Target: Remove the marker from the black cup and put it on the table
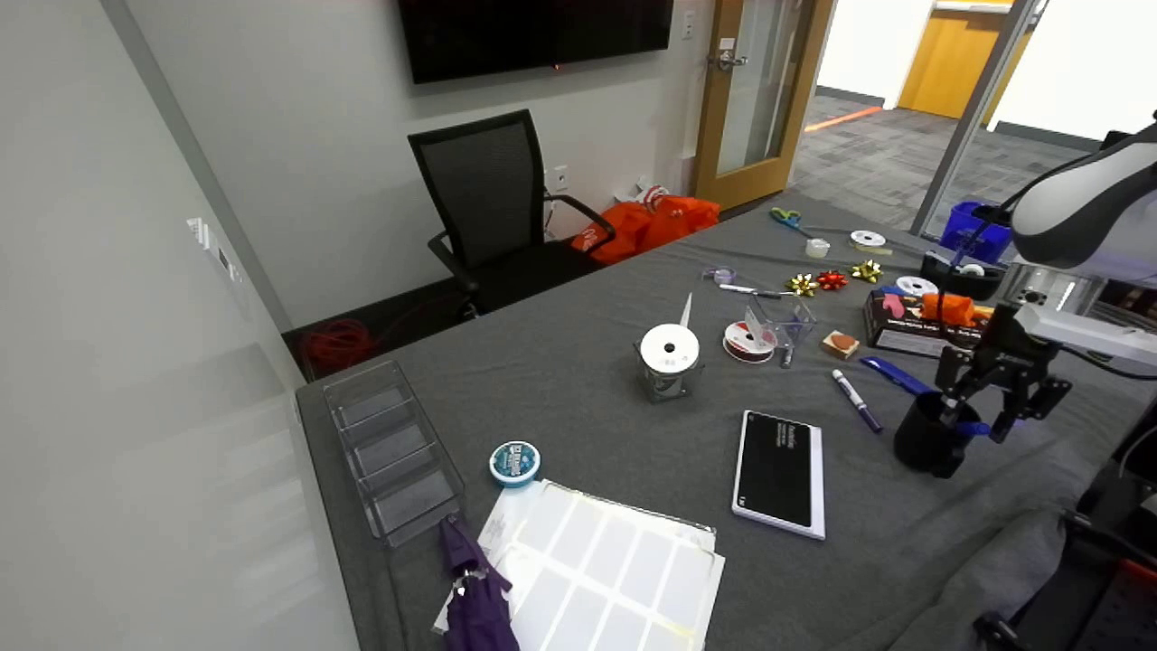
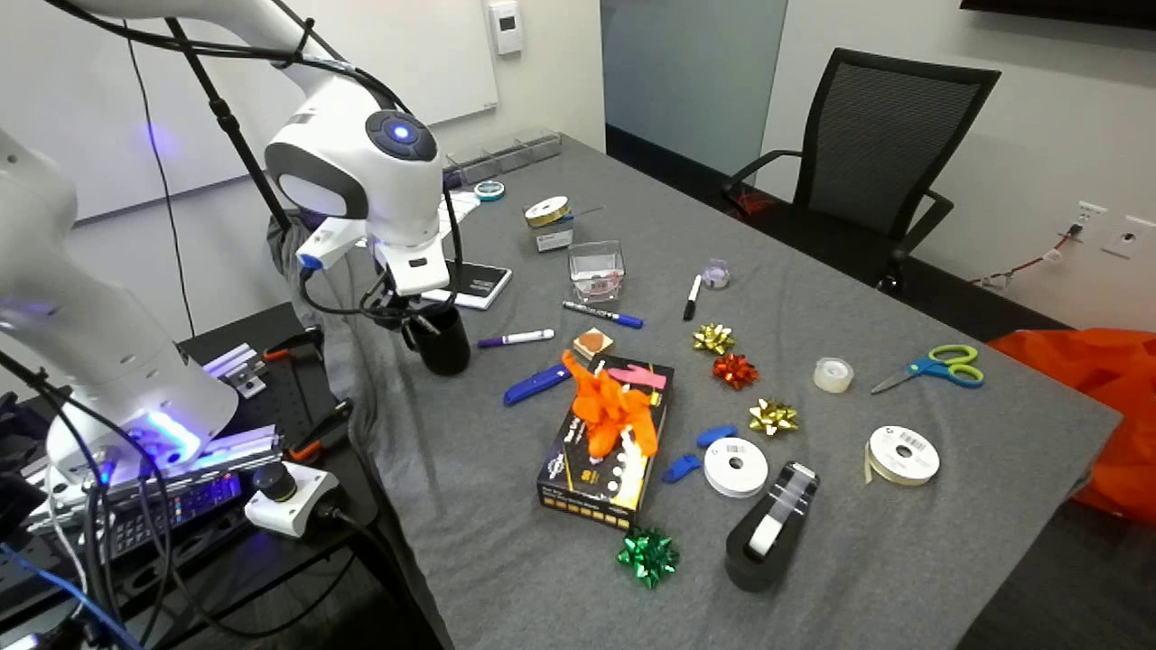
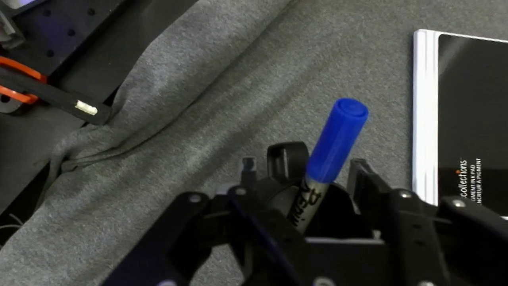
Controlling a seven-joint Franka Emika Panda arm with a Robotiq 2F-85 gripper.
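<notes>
Claw [image 3: 304, 169] unclenched, straddling marker [image 3: 333, 141] | marker leaning in black cup [image 2: 442, 345] | arm [image 2: 402, 200] arched, angled down

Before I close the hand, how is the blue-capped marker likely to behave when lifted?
The blue-capped marker is probably stiff and light, being slim and straight. Its smooth, glossy cap may prove slippery. Since it leans in the black cup, a sideways pull could tip the cup.
</notes>
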